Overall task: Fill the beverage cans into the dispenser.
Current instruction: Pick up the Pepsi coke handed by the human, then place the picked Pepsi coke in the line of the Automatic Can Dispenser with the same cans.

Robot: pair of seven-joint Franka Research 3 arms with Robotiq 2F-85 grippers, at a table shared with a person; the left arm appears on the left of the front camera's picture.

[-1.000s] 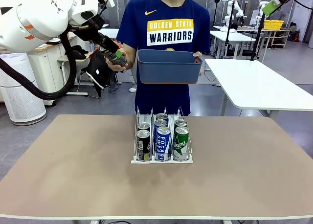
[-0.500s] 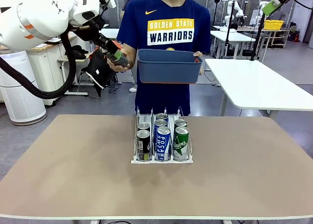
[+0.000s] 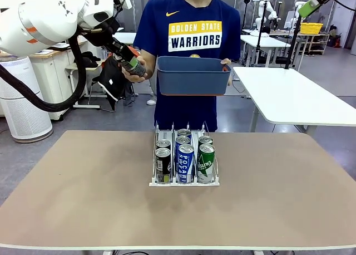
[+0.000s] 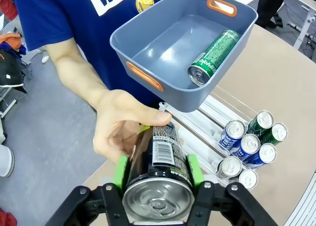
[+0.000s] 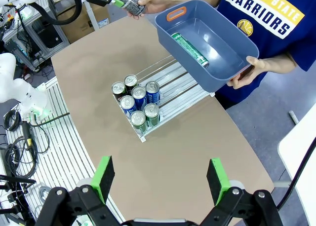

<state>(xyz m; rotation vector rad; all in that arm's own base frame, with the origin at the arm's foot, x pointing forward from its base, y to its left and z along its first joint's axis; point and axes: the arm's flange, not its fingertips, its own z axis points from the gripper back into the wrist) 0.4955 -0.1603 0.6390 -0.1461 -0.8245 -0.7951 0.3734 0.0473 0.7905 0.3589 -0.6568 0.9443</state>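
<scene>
High at the table's far left, my left gripper is shut on a black beverage can. Its green pads press both sides of the can. The person's hand still holds the can's far end. The dispenser stands mid-table with several cans in its three lanes: black, blue-and-white and green. The person's other hand holds a dark blue bin above the rack's far end, with one green can lying inside. My right gripper hangs open high over the table, empty.
The brown tabletop spreads bare on both sides of the rack. A white table stands beyond the far right corner. A white floor appliance stands off the left edge.
My left gripper's jaws have closed on the black can in the person's hand. The can and hand stayed at about the same height. The right arm has not moved.
</scene>
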